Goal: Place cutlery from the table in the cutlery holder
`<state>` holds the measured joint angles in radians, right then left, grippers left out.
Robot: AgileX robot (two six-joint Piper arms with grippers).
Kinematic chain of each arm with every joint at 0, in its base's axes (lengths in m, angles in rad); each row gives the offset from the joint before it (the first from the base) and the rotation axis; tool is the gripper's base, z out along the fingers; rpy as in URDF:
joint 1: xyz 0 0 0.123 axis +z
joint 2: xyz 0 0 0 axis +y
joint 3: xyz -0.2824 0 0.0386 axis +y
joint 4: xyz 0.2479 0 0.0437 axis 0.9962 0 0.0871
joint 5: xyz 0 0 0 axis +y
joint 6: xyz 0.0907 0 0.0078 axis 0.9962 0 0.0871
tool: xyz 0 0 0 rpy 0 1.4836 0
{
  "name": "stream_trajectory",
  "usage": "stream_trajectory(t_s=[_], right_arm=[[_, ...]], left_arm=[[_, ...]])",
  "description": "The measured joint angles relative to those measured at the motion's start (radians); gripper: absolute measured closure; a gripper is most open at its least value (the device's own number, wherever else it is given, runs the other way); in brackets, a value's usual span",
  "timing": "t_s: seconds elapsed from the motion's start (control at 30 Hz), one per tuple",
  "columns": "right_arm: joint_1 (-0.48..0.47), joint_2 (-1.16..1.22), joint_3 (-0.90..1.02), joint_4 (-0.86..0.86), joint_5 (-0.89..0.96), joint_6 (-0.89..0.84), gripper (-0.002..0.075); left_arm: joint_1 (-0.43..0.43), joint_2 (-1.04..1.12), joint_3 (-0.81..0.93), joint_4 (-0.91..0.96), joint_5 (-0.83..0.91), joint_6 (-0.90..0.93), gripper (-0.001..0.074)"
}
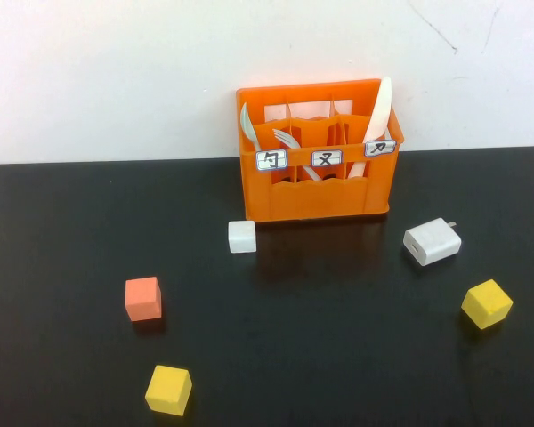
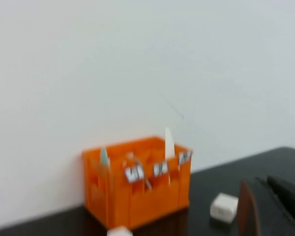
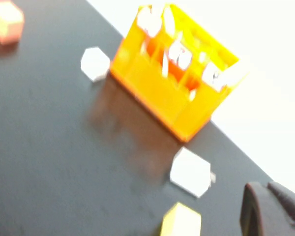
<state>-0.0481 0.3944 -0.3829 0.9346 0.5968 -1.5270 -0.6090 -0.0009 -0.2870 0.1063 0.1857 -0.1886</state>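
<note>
The orange cutlery holder (image 1: pixel 316 191) stands at the back of the black table (image 1: pixel 320 356), against the white wall. A cream-white knife (image 1: pixel 380 111) stands upright in its right compartment, blade tip above the rim. In the left wrist view the holder (image 2: pixel 137 201) and the knife (image 2: pixel 169 143) are far off. My left gripper (image 2: pixel 259 180) hangs shut and empty, well back from them. My right gripper (image 3: pixel 261 185) is also shut and empty, away from the holder (image 3: pixel 157 91). Neither gripper appears in the high view.
A white spoon (image 1: pixel 247 124) and fork (image 1: pixel 287 139) sit in the left and middle compartments. On the table lie a white cube (image 1: pixel 242 237), a white charger (image 1: pixel 432 241), an orange cube (image 1: pixel 143 298) and two yellow cubes (image 1: pixel 168 390) (image 1: pixel 487 303).
</note>
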Motion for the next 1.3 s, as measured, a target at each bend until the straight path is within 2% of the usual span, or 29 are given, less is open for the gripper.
stream_trajectory(t_s=[0.2,0.43,0.7,1.3], right_arm=[[0.0,-0.131,0.0,0.084,0.041,0.037,0.0728],[0.037,-0.25,0.04,0.093,0.016,0.113,0.0728],[0.114,-0.259,0.128,0.093,-0.037,0.167,0.0728],[0.117,-0.259,0.164,0.095,0.026,0.171,0.0728]], left_arm=[[0.0,-0.014,0.071,0.003,0.09,-0.019,0.0735],[0.0,-0.014,0.106,0.03,0.093,-0.022,0.0735],[0.0,-0.014,0.136,0.032,0.122,-0.028,0.0735],[0.0,-0.014,0.152,0.032,0.179,-0.03,0.0735]])
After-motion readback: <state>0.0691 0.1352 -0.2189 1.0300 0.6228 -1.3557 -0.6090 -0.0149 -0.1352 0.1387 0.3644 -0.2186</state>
